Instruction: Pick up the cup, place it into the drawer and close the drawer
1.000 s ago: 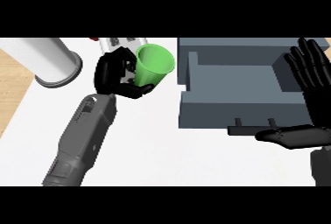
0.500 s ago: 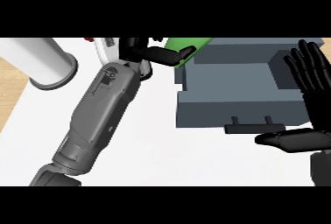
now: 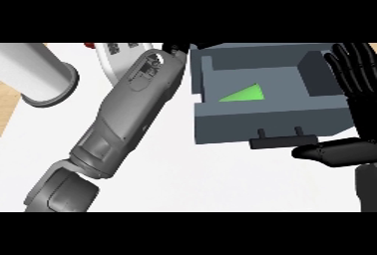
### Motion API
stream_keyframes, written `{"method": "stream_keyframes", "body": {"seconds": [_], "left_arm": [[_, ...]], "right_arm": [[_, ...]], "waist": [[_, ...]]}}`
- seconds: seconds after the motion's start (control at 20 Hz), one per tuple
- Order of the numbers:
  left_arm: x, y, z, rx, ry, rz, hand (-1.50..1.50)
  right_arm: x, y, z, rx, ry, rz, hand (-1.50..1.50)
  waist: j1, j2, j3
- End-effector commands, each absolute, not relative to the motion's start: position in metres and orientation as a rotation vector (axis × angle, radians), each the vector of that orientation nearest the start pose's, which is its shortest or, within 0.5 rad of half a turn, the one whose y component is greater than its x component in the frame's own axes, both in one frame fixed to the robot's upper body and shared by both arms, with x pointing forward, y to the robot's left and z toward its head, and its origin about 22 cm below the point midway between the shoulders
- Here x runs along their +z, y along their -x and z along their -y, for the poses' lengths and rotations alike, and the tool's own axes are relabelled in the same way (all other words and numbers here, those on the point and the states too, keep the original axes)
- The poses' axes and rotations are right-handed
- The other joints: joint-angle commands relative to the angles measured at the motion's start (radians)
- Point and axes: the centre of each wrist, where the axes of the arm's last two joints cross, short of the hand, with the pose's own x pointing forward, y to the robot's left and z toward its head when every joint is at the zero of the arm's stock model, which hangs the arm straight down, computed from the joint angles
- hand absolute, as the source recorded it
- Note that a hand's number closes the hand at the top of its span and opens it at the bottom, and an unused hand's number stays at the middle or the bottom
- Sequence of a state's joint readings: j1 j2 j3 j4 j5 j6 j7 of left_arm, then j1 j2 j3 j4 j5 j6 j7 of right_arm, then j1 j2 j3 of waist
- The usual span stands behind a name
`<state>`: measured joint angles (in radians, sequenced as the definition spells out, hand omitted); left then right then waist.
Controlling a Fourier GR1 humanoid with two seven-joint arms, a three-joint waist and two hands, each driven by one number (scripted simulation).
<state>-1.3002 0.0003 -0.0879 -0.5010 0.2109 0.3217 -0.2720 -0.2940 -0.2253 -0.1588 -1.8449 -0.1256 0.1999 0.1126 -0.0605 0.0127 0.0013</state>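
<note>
One green sliver of the cup (image 3: 243,93) showed inside the open drawer (image 3: 269,119); the left hand (image 3: 175,48) had already released the cup. The right hand (image 3: 352,94) rested open beside it.

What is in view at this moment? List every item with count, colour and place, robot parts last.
Drawer: one, dark grey, open, upper right of the counter, with a black handle on its front.
Cup: one, green, only a wedge showing inside the drawer.
Cylinder: one, white, upper left, standing upright near the counter's left edge.
White object with red parts: one, top centre-left, mostly hidden behind the forearm; cannot tell what it is.
Counter: one, white top, tan strip at the far left.
Left forearm: one, grey, running diagonally from lower left to the drawer's left corner.
Left hand: black, barely visible at the top edge.
Right hand: black, open, fingers up, at the right edge beside the drawer.
</note>
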Motion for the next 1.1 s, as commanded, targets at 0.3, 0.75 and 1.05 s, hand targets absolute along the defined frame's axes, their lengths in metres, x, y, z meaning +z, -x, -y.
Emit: {"method": "stream_keyframes", "body": {"seconds": [0.3,0.75,1.05], "left_arm": [[0.14,-0.445,-0.034,-0.457,-0.027,1.743,1.5],[0.117,-0.439,-0.04,-0.41,0.065,1.745,-1.5],[0.123,-0.438,-0.039,-0.261,0.215,1.811,-1.5]], "right_arm": [[0.164,-0.293,0.254,0.334,-0.102,2.038,-1.5],[0.169,-0.302,0.242,0.392,-0.185,2.068,-1.5],[0.161,-0.298,0.216,0.583,-0.501,2.0,1.5]], "waist": [[-0.08,0.024,0.002],[-0.136,0.04,0.0],[-0.14,0.036,-0.001]]}}
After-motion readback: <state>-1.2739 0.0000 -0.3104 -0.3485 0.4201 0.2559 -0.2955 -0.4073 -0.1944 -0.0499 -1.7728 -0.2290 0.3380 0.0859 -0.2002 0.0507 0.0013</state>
